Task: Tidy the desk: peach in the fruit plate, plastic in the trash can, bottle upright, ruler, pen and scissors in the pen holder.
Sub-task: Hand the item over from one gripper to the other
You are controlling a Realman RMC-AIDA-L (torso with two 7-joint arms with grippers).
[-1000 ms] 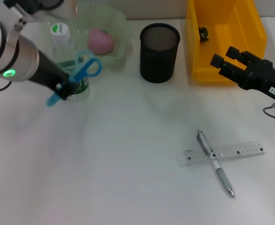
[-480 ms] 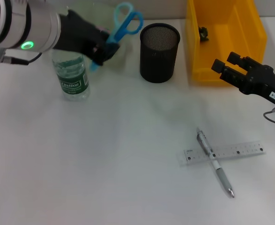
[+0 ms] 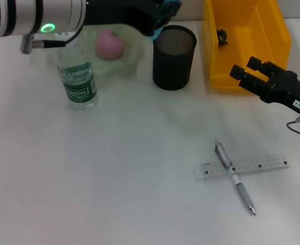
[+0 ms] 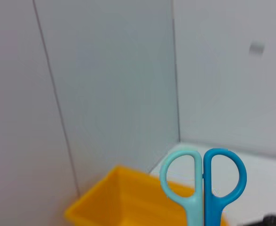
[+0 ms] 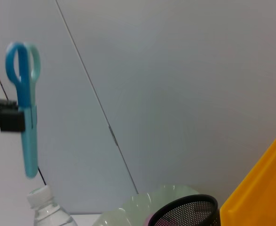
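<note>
The left end effector (image 5: 6,120) is squeezing the scissors (image 5: 25,101) (handles up) above the white surface (image 3: 114,178), grey walls behind.

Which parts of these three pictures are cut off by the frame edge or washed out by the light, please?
Head view: the left gripper and scissors run off the top edge; the fruit plate nearly fades into the white desk. Left wrist view: the scissors' blades are cropped below. Right wrist view: the pen holder and bottle are cropped at the bottom.
</note>
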